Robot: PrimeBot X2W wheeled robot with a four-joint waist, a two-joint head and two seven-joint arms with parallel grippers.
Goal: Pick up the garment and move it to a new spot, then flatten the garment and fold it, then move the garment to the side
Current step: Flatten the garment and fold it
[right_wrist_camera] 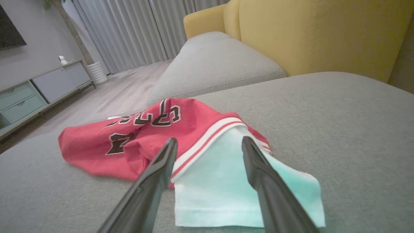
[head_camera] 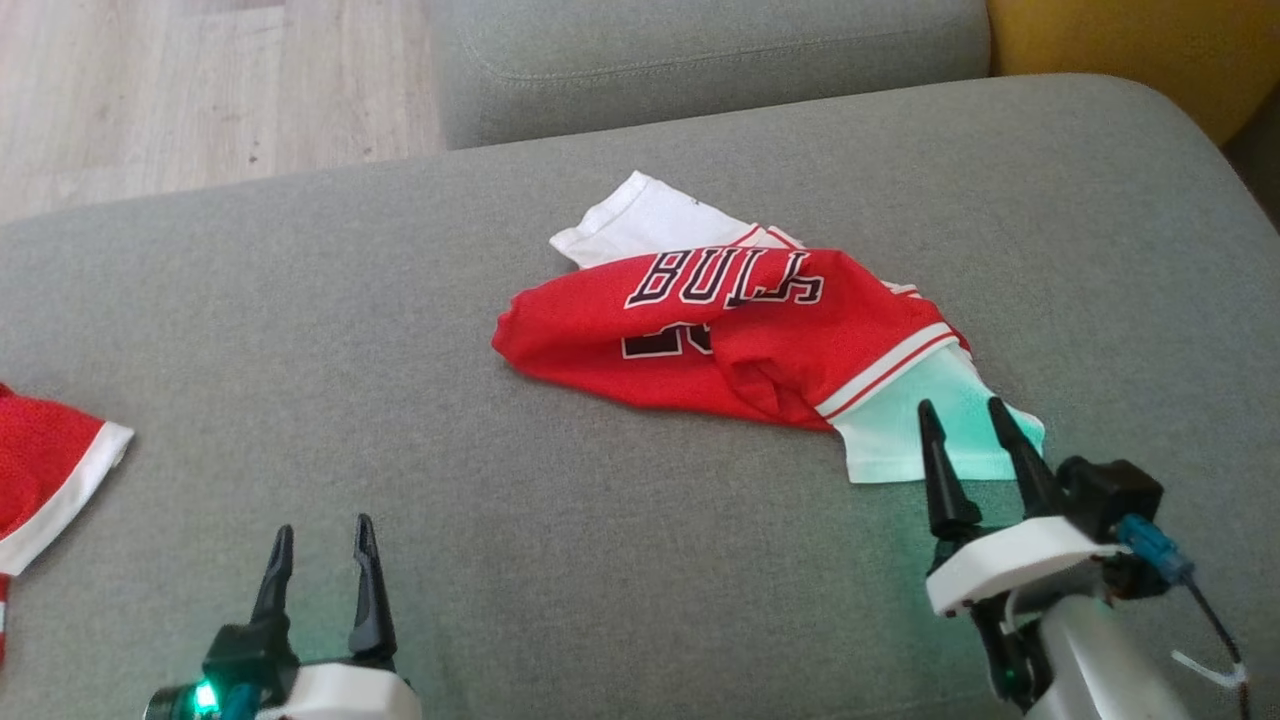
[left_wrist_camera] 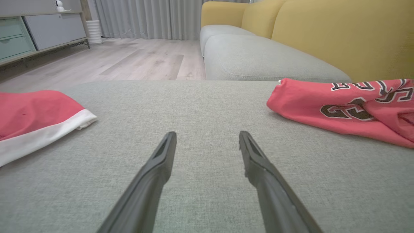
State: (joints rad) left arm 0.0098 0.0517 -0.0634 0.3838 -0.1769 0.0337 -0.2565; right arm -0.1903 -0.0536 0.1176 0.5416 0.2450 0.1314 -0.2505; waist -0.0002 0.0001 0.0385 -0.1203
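Note:
A crumpled red jersey garment (head_camera: 720, 330) with black lettering and white sleeves lies on the grey sofa cushion (head_camera: 400, 400). One white sleeve (head_camera: 930, 430) sticks out at its near right end. My right gripper (head_camera: 965, 415) is open just over that sleeve's near edge, and the right wrist view shows its fingers (right_wrist_camera: 155, 174) spread above the sleeve (right_wrist_camera: 226, 191), holding nothing. My left gripper (head_camera: 320, 535) is open at the lower left, over bare cushion, well away from the garment (left_wrist_camera: 349, 110).
A second red and white cloth (head_camera: 40, 480) lies at the cushion's left edge, also in the left wrist view (left_wrist_camera: 35, 119). Another grey cushion (head_camera: 700, 60) sits behind, a yellow sofa back (head_camera: 1140, 50) at the far right, wooden floor (head_camera: 200, 90) at the far left.

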